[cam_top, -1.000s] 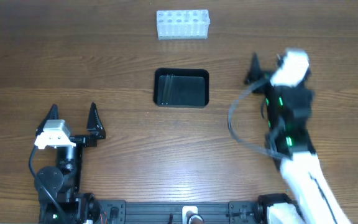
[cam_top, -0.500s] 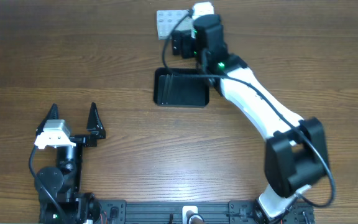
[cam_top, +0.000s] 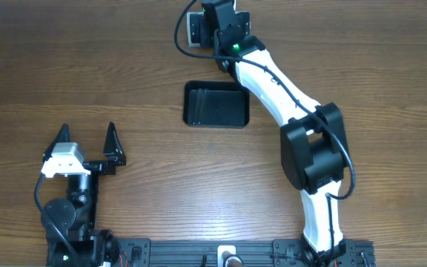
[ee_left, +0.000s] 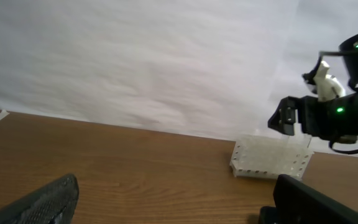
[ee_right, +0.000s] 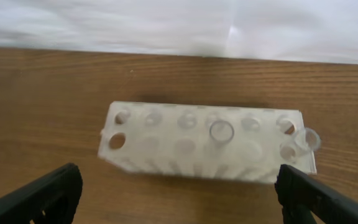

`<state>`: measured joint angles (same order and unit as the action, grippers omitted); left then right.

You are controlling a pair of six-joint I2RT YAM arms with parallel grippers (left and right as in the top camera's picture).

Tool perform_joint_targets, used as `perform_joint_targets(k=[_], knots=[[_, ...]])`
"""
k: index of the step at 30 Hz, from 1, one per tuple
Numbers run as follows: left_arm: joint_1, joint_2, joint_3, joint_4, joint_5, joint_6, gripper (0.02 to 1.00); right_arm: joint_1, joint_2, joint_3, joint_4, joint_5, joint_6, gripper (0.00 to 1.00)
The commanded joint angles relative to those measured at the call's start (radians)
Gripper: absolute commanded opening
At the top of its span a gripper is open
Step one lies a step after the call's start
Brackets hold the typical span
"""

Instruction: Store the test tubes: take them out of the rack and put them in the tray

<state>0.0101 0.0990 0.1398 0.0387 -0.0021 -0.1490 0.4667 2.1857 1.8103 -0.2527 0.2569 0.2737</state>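
Top view: right arm (cam_top: 273, 81) outstretched; end effector (ee_right: 179, 200) agape, seemingly above rack (ee_right: 207, 146).

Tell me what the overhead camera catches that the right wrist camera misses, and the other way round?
Top view: the black tray, the whole right arm extended to the rack, and the left tool open near its base. Right wrist view: the rack's holes close up, a clear tube standing in one, and another tube at the rack's end. Shared: the rack and the wooden table.
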Motion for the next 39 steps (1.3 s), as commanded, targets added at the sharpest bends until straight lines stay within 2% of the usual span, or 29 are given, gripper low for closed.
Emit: perform_joint_targets(k=[1, 4, 18, 26, 32, 39], knots=[[0.006, -0.007, -0.01, 0.003, 0.014, 0.014, 0.998, 0.004, 0.046, 0.04, 0.033, 0.064, 0.011, 0.991], [0.006, -0.007, -0.01, 0.003, 0.014, 0.014, 0.998, 0.002, 0.068, 0.04, 0.064, 0.098, 0.01, 0.993], [0.006, -0.007, -0.01, 0.003, 0.014, 0.014, 0.998, -0.021, 0.134, 0.04, 0.211, 0.111, 0.01, 0.978], [0.006, -0.007, -0.01, 0.003, 0.014, 0.014, 0.998, -0.023, 0.156, 0.04, 0.233, 0.111, 0.002, 0.853], [0.006, -0.007, -0.01, 0.003, 0.014, 0.014, 0.998, -0.023, 0.157, 0.04, 0.246, 0.111, -0.002, 0.689], [0.006, -0.007, -0.01, 0.003, 0.014, 0.014, 0.998, -0.023, 0.167, 0.04, 0.245, 0.111, -0.021, 0.597]])
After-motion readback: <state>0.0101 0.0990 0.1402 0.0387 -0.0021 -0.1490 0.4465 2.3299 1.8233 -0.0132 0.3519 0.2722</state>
